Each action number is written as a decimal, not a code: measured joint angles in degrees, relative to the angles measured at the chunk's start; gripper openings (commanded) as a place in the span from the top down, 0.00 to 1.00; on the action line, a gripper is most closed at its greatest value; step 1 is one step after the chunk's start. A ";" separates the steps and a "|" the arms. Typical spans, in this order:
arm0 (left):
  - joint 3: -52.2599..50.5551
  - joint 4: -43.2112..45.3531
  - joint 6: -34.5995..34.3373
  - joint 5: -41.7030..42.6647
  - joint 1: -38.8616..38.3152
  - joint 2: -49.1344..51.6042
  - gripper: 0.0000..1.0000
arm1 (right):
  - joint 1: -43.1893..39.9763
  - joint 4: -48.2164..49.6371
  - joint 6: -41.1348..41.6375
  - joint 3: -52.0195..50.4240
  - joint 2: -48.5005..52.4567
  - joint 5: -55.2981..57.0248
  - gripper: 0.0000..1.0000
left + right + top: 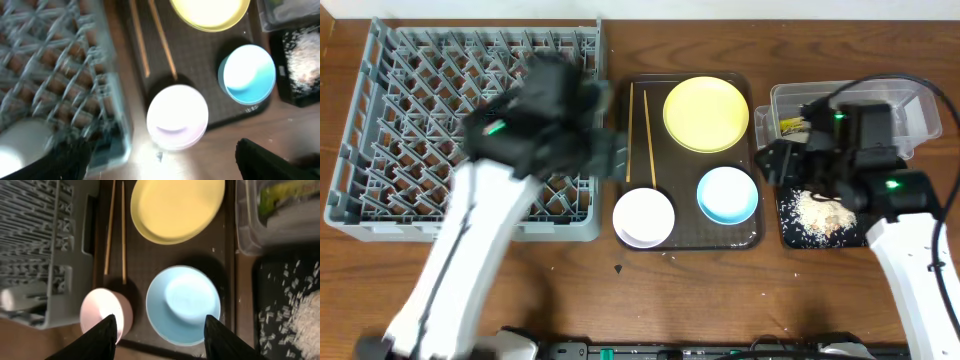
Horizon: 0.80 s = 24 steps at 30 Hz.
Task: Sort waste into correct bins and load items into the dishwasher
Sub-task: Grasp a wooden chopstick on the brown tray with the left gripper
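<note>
On the brown serving tray [685, 238] lie a yellow plate [706, 113], a white bowl [643, 217], a light blue bowl [727, 194] and two chopsticks [648, 140]. My left gripper [165, 165] is open and empty. It hovers by the grey dish rack's [380, 120] right edge, behind the white bowl [177, 116]. A small pale cup [22, 145] shows blurred inside the rack. My right gripper [160, 340] is open and empty by the serving tray's right edge. The green-and-yellow wrapper [790, 126] sits in the clear tub [910, 100]. Rice scraps [820, 212] lie in the black tray [790, 238].
The rack fills the left of the table and the two bins stand at the right. The serving tray lies between them. Bare wood runs along the front edge [720, 300]. The left arm [470, 250] stretches across the rack's front right corner.
</note>
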 measured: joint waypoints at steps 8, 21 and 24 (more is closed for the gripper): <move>1.46 13.31 -4.44 -3.26 -5.11 18.34 0.17 | -1.68 -6.19 -0.87 0.00 0.00 -5.11 0.48; 1.46 24.70 -7.45 -6.67 -5.09 35.63 0.49 | -1.68 -7.30 -1.77 0.00 0.00 -5.55 0.50; 1.46 25.38 -7.48 -8.13 -5.09 37.35 0.54 | -1.66 -7.61 -1.79 0.00 0.00 -5.51 0.50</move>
